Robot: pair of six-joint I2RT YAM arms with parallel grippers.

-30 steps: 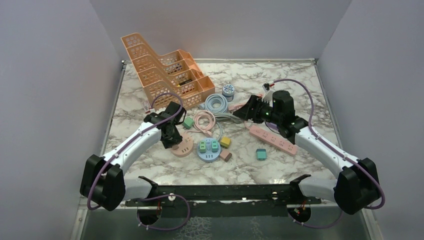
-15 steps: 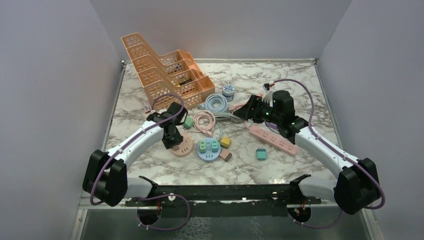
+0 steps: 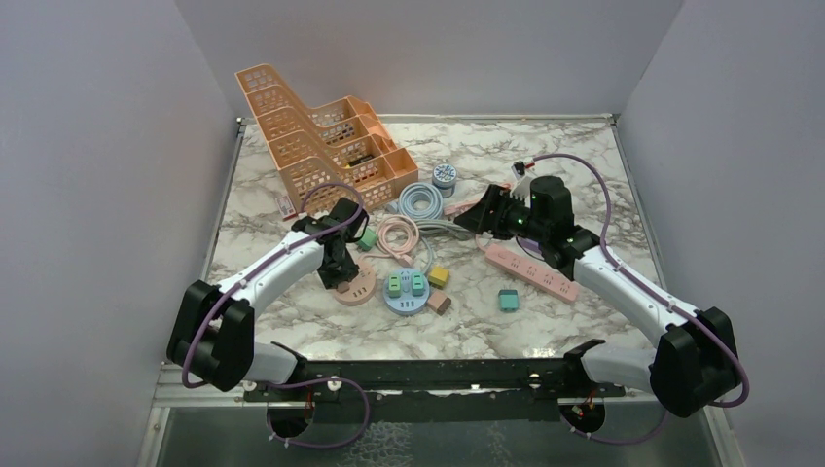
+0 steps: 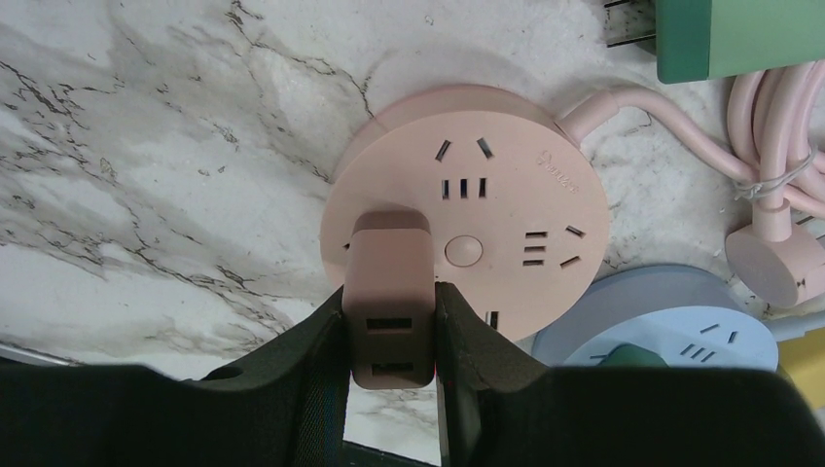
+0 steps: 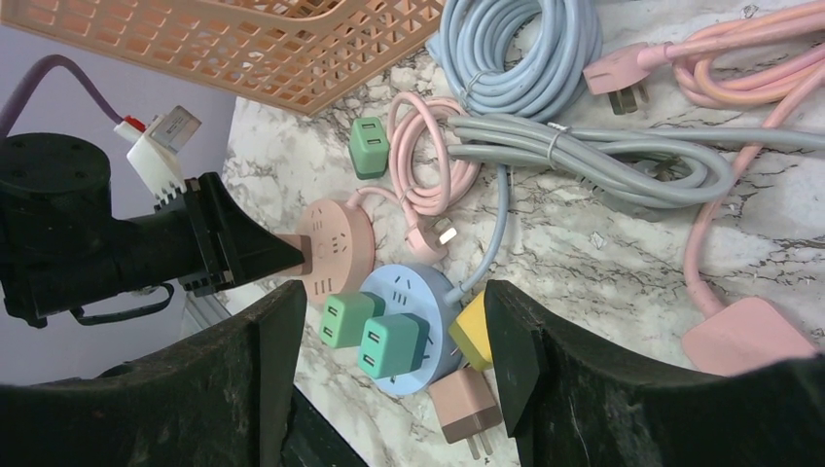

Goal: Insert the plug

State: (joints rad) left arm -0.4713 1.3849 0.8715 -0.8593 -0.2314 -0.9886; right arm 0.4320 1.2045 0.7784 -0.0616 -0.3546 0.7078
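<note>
— How far along is the plugging in?
— Your left jaws are clamped on the pink plug (image 4: pixel 391 292), set at the rim of the pink round socket (image 4: pixel 491 195), left of centre on the bench.
— Is it seated?
— I cannot tell; pressing it home probably remains. Your right jaws hang apart, empty.

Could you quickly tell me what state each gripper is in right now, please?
Left gripper: closed on the pink plug, at the round pink socket.
Right gripper: open, holding nothing.
</note>
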